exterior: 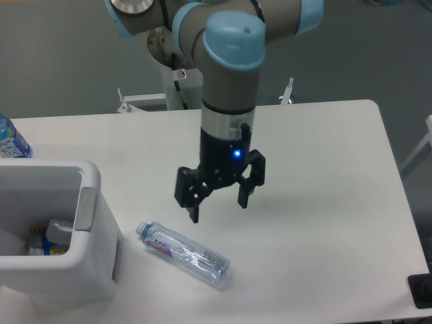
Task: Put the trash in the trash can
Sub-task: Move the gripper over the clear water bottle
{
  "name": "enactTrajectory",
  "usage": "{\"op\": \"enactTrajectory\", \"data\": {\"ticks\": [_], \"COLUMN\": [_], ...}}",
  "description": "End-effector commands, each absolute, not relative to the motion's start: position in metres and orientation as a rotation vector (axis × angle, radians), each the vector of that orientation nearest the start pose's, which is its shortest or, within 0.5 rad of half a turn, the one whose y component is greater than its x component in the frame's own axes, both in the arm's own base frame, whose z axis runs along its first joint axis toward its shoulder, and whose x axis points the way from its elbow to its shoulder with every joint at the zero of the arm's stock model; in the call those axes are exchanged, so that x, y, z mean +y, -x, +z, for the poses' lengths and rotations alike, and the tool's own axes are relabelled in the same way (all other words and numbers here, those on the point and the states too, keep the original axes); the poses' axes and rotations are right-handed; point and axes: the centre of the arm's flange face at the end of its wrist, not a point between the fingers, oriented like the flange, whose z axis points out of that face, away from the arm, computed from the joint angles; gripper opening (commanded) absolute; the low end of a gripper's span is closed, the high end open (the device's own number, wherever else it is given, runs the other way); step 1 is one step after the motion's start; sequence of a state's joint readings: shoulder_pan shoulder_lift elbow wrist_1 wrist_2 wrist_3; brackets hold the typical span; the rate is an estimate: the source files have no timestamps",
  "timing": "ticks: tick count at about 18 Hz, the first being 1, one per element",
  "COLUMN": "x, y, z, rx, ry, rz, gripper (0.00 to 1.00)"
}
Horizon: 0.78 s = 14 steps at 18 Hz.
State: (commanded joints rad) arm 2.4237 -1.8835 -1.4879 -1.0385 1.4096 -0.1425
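Note:
A crushed clear plastic bottle (185, 252) with a pale blue cap and purple-blue label lies on the white table, its cap toward the left. My gripper (219, 208) hangs above and slightly right of it, open, with nothing between its fingers. The white boxy trash can (84, 256) stands at the front left edge, and a whitish paper scrap (57, 231) lies inside it among other items.
An upright bottle with a bright blue label (11, 141) stands at the far left behind the trash can. The arm's pedestal (181, 74) rises behind the table's back edge. A black object (422, 290) sits at the front right corner.

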Motion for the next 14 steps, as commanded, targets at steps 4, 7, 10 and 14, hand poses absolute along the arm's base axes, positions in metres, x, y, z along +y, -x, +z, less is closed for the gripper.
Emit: {"op": "enactTrajectory", "data": {"ticks": [4, 7, 10, 14], "x": [0.543, 0.55, 0.563, 0.576], "y": [0.398, 0.401, 0.395, 0.395], "z": [0.35, 0.32, 0.294, 0.268], "rx": [-1.449, -1.488, -1.516, -1.56], "ry": [2.517, 2.546, 2.573, 2.586], "rz": [-0.087, -0.102, -0.118, -0.131], "gripper": [1.0, 1.0, 1.0, 1.0]}}
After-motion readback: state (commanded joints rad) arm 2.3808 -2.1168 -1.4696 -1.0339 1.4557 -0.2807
